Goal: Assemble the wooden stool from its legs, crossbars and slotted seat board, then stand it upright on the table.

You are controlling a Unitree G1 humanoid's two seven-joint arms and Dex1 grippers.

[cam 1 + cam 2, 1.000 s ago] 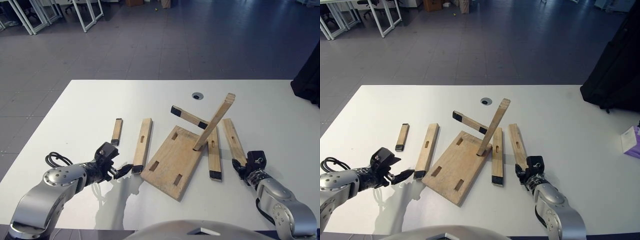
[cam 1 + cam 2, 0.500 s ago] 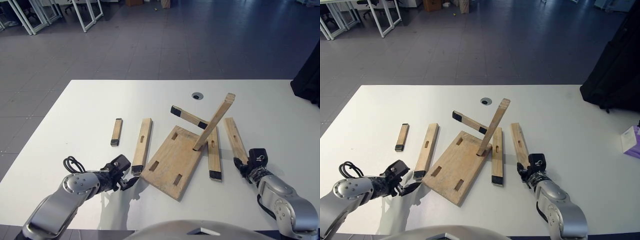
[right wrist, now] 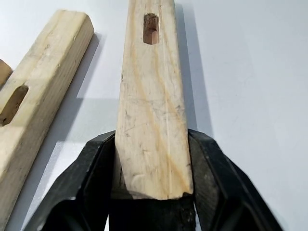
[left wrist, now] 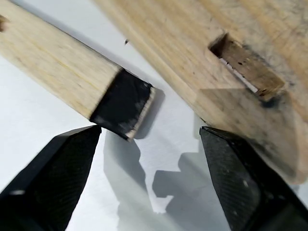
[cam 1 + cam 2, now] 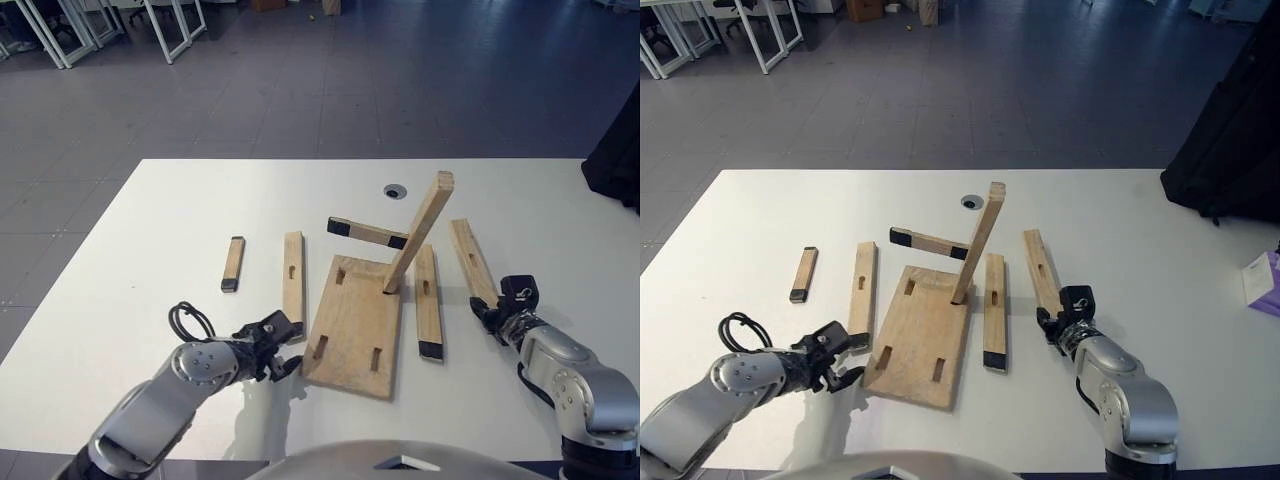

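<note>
**Q:** Where does the stool stand?

**A:** Unbuilt. The seat board (image 5: 355,325) lies flat, slots up, near the front of the white table (image 5: 150,230). A tilted leg (image 5: 420,232) leans out of one far slot. A black-tipped crossbar (image 5: 368,233) meets that leg from the robot's left.

**Q:** And the hands?

**A:** The head views put the right gripper (image 5: 497,315) at the near end of the outer leg (image 5: 472,260), right of the board. The right wrist view adds the grip itself: both fingers (image 3: 96,178) press the leg's sides, clamped on its end. The leg's mortise faces up.

**Q:** The other one?

**A:** The left gripper (image 5: 283,345) sits low by the board's near left corner. Its wrist view shows the fingers (image 4: 53,178) partly open over bare table. The black-capped end of the left leg (image 4: 122,103) is just beyond one finger. The board's slotted edge lies by the other finger.

**Q:** Anything else on the table?

**A:** A middle leg (image 5: 428,300) lies flat between the board and the gripped leg. A short piece (image 5: 232,263) lies farther left. A cable hole (image 5: 396,191) sits behind the parts.
</note>
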